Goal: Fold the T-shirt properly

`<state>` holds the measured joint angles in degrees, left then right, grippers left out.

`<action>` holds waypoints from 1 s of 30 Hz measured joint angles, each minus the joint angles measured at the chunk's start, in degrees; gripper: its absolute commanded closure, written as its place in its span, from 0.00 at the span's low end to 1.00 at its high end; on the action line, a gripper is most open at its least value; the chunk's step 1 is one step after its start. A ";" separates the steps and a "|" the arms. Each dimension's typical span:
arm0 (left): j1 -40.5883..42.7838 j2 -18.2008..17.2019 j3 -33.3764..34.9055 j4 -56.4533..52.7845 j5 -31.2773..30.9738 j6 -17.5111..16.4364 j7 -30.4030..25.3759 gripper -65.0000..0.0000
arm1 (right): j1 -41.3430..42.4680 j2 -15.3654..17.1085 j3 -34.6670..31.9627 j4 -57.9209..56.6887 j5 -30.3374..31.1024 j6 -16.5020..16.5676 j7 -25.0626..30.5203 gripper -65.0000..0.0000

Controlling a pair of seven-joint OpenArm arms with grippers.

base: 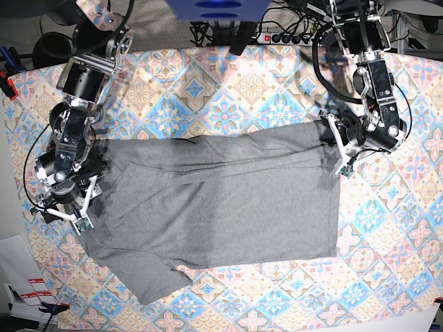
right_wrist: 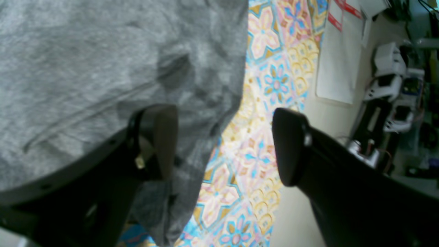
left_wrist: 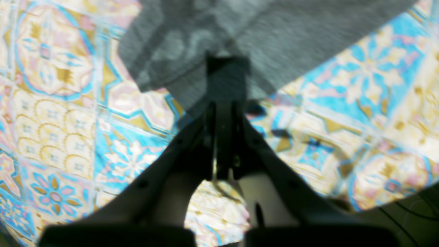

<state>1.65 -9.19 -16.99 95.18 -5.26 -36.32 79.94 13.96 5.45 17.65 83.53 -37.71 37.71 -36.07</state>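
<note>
Across the tile-patterned cloth (base: 228,97) the grey T-shirt (base: 221,207) is spread flat, one short sleeve (base: 149,280) pointing toward the near edge. A corner of its fabric lies beneath the closed, empty jaws of the left gripper (left_wrist: 226,85). The right gripper (right_wrist: 226,147) is held wide open over the shirt's edge, grasping nothing.

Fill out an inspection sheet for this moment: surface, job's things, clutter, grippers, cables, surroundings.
Surface: tile-patterned cloth covers the table.
Job's things: grey T-shirt lies spread, partly folded, one sleeve at its lower corner.
Clutter: nothing seen on the cloth.
Grippers: left gripper shut on nothing above the T-shirt's corner; right gripper open over the opposite edge.
Cables: power strip and cords behind the table.
Surroundings: papers by the table's corner.
</note>
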 measured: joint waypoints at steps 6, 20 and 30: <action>0.76 0.35 0.15 -6.67 0.81 -0.15 -4.39 1.00 | 0.00 -0.04 0.07 0.00 0.00 0.02 0.02 0.35; -1.70 0.33 -0.02 -7.87 0.96 -0.13 -8.87 1.00 | -0.02 -0.02 0.09 0.00 0.00 0.02 0.00 0.35; -1.49 0.76 -2.56 -8.35 -0.94 -0.59 -7.41 0.97 | 0.00 -0.04 -0.02 -0.07 0.15 0.02 -0.02 0.35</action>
<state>0.16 -8.43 -19.55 86.83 -6.20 -36.91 72.53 13.96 5.41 17.63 83.46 -37.56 37.74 -36.10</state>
